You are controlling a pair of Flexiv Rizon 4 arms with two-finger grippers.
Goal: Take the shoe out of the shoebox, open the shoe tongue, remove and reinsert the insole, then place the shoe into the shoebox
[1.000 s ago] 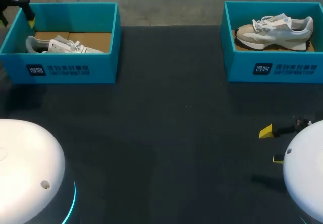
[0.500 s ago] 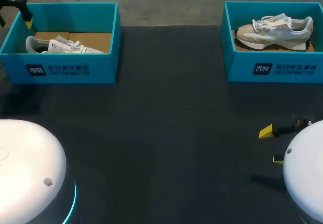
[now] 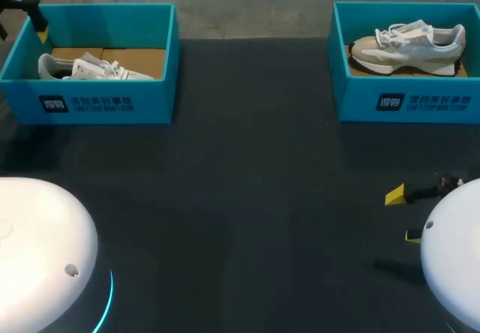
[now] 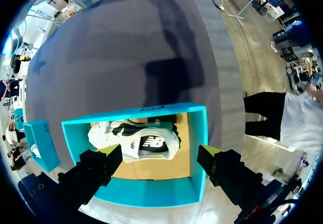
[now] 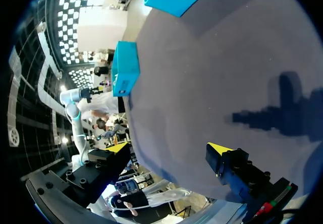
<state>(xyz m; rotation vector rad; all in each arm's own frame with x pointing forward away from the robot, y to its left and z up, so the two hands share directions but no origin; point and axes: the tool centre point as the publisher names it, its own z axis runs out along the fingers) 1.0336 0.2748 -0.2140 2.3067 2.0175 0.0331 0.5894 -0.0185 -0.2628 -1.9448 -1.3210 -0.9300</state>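
Down on the dark bench (image 3: pixel 247 198), a teal shoebox (image 4: pixel 151 193) holds a white sneaker (image 4: pixel 144 142) with a light grey collar, lying on its side, ahead of the left end effector (image 4: pixel 159 153), whose fingers are spread apart. The right end effector (image 5: pixel 169 148) hangs above the bench, fingers likewise apart.

We see two open teal boxes with no lids, well apart: left shoebox (image 3: pixel 105 104), right shoebox (image 3: pixel 409 100). In left shoebox we find white sneaker (image 3: pixel 94 67) lying on its side on brown cardboard liner (image 3: pixel 142 59), black lining showing. In right shoebox we see beige-and-white sneaker (image 3: pixel 409 48) on its side, toe toward left shoebox, white laces.
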